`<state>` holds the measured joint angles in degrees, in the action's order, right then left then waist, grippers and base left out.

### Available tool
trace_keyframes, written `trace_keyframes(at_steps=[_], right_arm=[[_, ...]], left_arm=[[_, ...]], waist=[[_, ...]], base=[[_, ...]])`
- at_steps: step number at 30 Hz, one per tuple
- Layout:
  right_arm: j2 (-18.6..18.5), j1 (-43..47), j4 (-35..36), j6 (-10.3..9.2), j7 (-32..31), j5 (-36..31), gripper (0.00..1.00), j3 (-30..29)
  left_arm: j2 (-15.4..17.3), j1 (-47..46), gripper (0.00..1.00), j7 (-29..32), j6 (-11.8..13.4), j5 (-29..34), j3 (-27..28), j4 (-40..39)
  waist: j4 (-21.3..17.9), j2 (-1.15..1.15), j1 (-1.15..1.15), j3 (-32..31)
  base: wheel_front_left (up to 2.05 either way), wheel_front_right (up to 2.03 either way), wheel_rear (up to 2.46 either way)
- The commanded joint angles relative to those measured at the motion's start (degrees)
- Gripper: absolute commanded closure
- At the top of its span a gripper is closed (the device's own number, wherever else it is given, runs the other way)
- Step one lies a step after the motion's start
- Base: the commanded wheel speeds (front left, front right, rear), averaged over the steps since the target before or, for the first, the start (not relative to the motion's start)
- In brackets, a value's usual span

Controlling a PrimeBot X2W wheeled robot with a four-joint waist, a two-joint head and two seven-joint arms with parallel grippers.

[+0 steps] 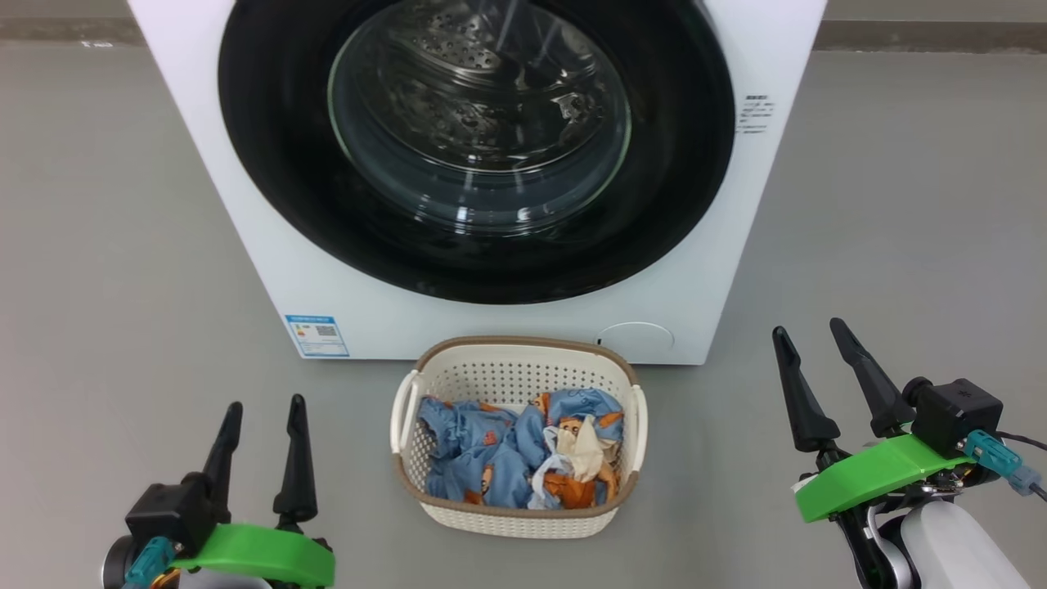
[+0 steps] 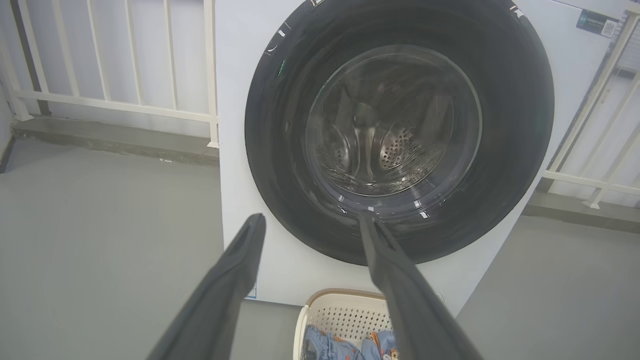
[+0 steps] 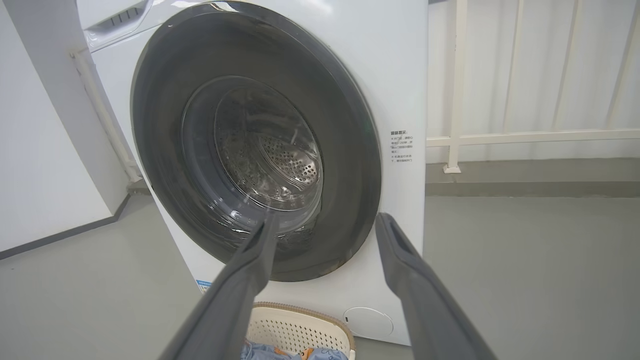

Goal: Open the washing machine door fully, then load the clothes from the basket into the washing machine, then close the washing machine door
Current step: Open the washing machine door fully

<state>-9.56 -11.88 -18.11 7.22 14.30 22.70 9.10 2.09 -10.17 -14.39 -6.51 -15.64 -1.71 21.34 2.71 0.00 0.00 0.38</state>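
Note:
The white washing machine stands straight ahead with its round black-ringed door shut flat against the front; the steel drum shows through the glass. On the floor before it sits the cream basket, holding blue and orange clothes. My left gripper hovers open at the lower left, a little left of the basket. My right gripper hangs open at the lower right, right of the basket. Both hold nothing. The door and basket also appear beyond the left fingers, and door and basket beyond the right ones.
Grey floor spreads on both sides of the machine. A white railing on a low kerb runs behind it on the left, and more railing on the right. A blue label and round cap mark the machine's lower front.

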Motion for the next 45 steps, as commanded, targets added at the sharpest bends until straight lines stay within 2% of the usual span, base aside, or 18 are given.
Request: trace_keyframes(at_steps=[1,45], right_arm=[[-0.4,-2.0,1.3,0.26,0.7,-0.6,0.0,1.1],[-0.7,-2.1,-0.2,0.26,0.7,0.1,0.0,0.9]], left_arm=[[0.8,-2.0,0.0,-0.6,0.0,-0.3,1.6,-1.1],[0.9,-2.1,0.0,-0.6,-0.4,-0.1,1.8,-0.3]], waist=[[0.0,0.0,0.0,0.0],[-0.1,0.0,0.0,0.0]], base=[[0.61,0.61,-1.22],[0.04,0.04,-0.08]])
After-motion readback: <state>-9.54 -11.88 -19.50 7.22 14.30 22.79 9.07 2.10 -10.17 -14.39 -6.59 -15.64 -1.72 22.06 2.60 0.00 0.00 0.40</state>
